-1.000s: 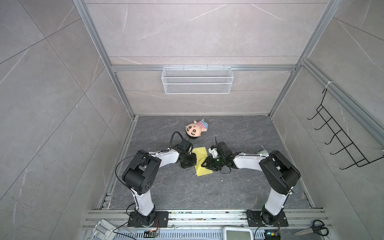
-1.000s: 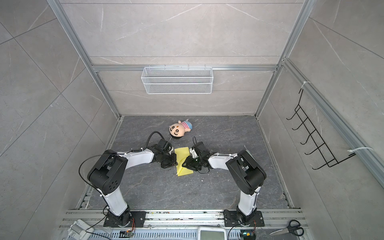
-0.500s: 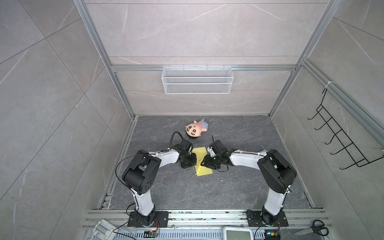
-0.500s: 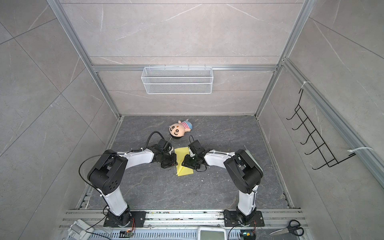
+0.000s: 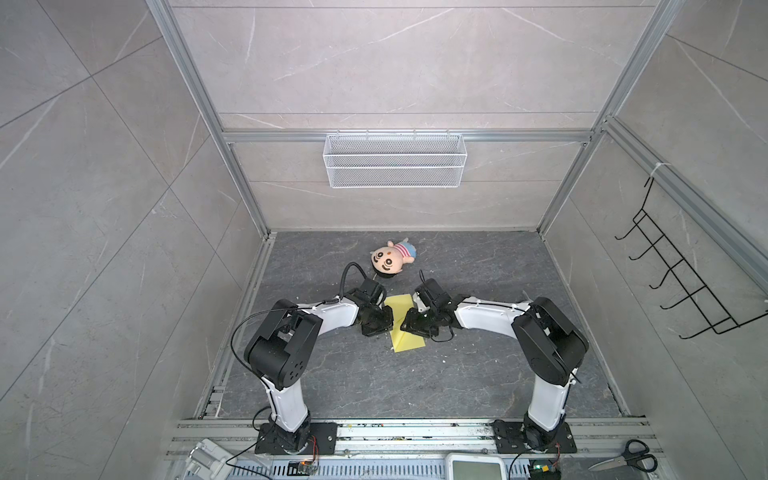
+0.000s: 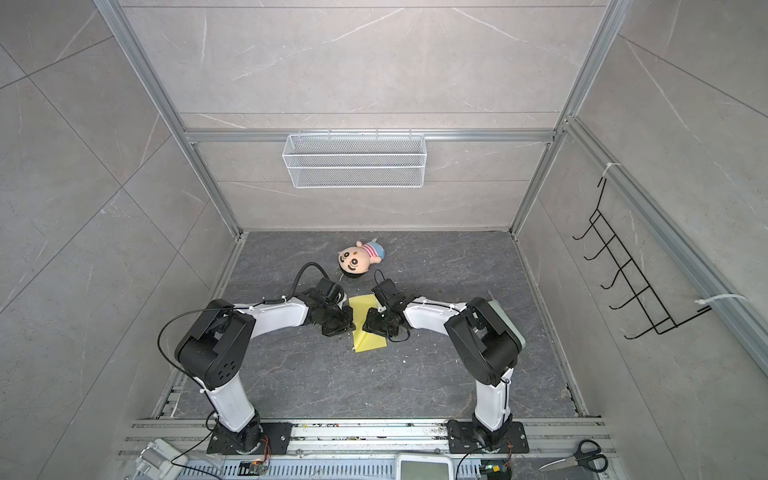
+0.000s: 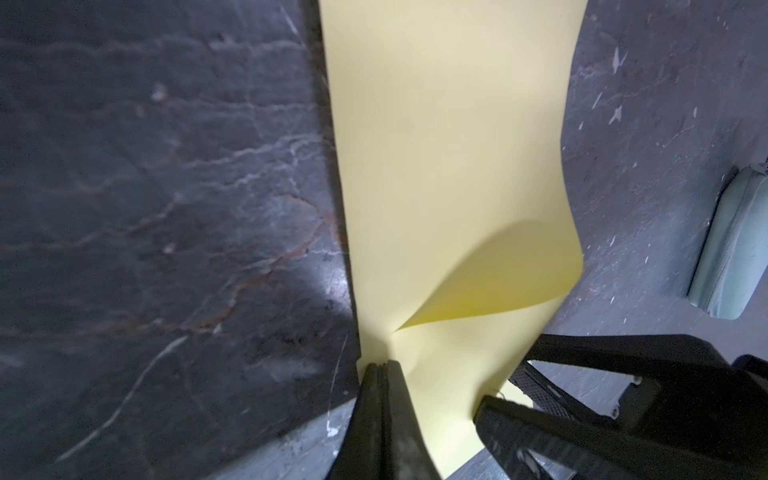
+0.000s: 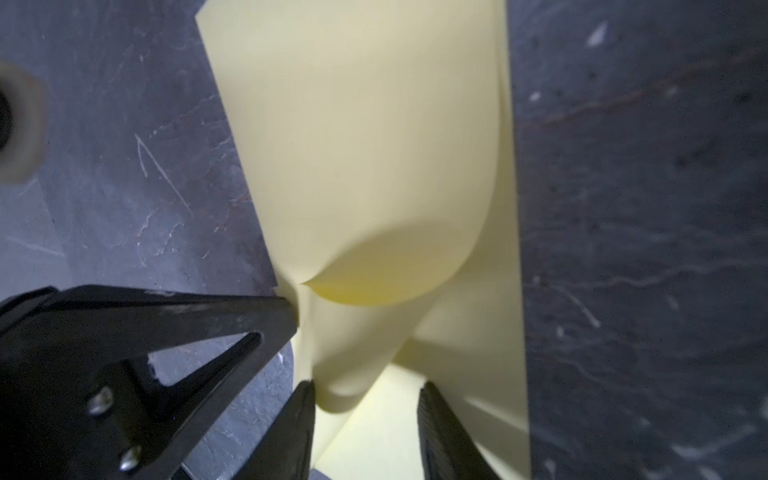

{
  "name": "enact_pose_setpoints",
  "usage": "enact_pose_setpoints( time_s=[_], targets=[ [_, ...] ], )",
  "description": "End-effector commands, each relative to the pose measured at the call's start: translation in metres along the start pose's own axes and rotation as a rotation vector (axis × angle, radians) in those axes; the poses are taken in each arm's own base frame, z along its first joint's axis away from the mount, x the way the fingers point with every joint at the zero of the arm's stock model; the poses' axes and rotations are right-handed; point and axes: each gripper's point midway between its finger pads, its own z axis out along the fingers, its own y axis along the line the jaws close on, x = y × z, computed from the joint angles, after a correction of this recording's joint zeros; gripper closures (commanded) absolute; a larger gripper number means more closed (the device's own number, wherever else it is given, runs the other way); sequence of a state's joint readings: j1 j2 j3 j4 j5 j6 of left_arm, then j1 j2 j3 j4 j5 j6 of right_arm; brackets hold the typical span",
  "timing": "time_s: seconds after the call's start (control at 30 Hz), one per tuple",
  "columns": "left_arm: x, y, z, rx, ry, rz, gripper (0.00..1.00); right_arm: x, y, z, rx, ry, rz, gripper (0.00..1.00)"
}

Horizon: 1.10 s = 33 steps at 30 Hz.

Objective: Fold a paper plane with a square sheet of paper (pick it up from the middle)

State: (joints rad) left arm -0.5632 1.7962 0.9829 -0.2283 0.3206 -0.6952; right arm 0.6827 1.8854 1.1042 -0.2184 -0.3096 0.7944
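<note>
While left end effector [image 7: 379,368] pinches the square sheet of paper [image 7: 436,166] | right end effector [image 8: 365,390] — parted, straddling it

Square sheet of paper [image 7: 436,166]: thin, smooth, matt pale yellow. Floor [image 5: 415,386]: dark stone-look slab, veined, scratched, dull sheen. Left gripper [image 7: 380,370], right gripper [image 8: 365,390]: matt black plastic. Basket [image 5: 395,166]: white wire mesh. Doll [image 5: 387,262]: plush cloth. Walls [image 5: 104,208]: smooth grey tile, satin.

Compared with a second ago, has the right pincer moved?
Yes. In both top views the right pincer has turned a little over the square sheet of paper, its wrist end nearer the unmoved plush doll and the left pincer.
</note>
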Motion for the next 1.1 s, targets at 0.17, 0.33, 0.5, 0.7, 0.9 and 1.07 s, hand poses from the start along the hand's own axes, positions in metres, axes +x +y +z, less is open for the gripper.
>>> enact_pose_setpoints(
  time_s=[0.17, 0.33, 0.5, 0.7, 0.9, 1.07],
  targets=[
    [-0.007, -0.016, -0.007, 0.055, -0.028, 0.056, 1.0, 0.025, -0.062, 0.018, 0.25, 0.057, 0.087, 0.59],
    [-0.01, -0.02, -0.007, 0.069, -0.035, 0.069, 1.0, 0.027, -0.069, 0.019, 0.284, 0.061, 0.106, 0.6],
    [-0.011, -0.019, -0.002, 0.066, -0.027, 0.073, 1.0, 0.031, -0.075, 0.021, 0.307, 0.069, 0.125, 0.62],
    [-0.01, -0.017, 0.002, 0.061, -0.02, 0.072, 0.99, 0.033, -0.077, 0.023, 0.318, 0.081, 0.13, 0.64],
    [-0.011, -0.016, 0.005, 0.054, -0.015, 0.073, 0.99, 0.036, -0.081, 0.025, 0.33, 0.094, 0.128, 0.67],
    [-0.013, -0.014, 0.005, 0.036, -0.019, 0.08, 0.98, 0.038, -0.084, 0.027, 0.338, 0.106, 0.126, 0.69]
  ],
)
